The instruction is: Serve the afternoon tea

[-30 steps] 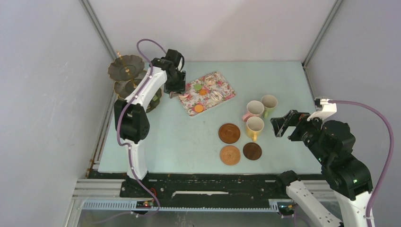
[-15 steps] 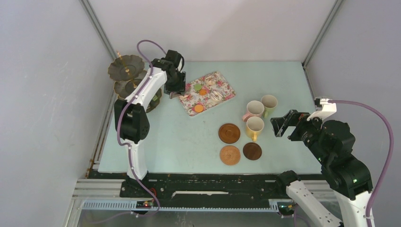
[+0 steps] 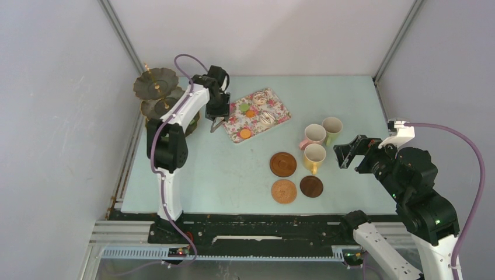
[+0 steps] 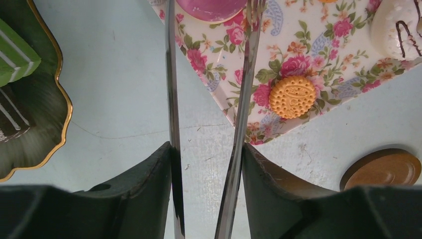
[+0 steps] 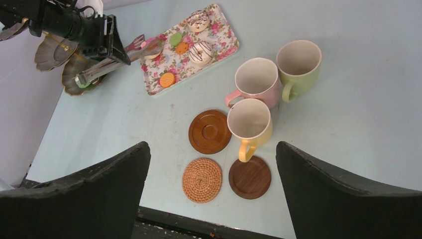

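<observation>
My left gripper (image 3: 218, 109) (image 4: 206, 147) is shut on the long metal tongs (image 4: 171, 99), one blade pressed against each finger. The tong tips flank a pink macaron (image 4: 211, 7) at the left corner of the flowered tray (image 3: 257, 115). An orange biscuit (image 4: 292, 96) and a white doughnut (image 4: 398, 25) also lie on that tray. The dark three-tier stand (image 3: 157, 87) is left of the gripper, with a green cake (image 4: 15, 55) on its lowest tier. My right gripper (image 3: 349, 153) (image 5: 211, 147) hangs open just right of the yellow mug (image 3: 314, 156), holding nothing.
The pink mug (image 3: 313, 135) and green mug (image 3: 332, 127) stand behind the yellow one. Three round coasters sit in front: a brown one (image 3: 283, 164), a woven one (image 3: 284, 191) and a dark one (image 3: 311, 186). Grey walls enclose the table on the left, back and right.
My left arm has shifted and turned a little at the tray's left corner, tongs still in its grip. The right arm, mugs and coasters have not moved.
</observation>
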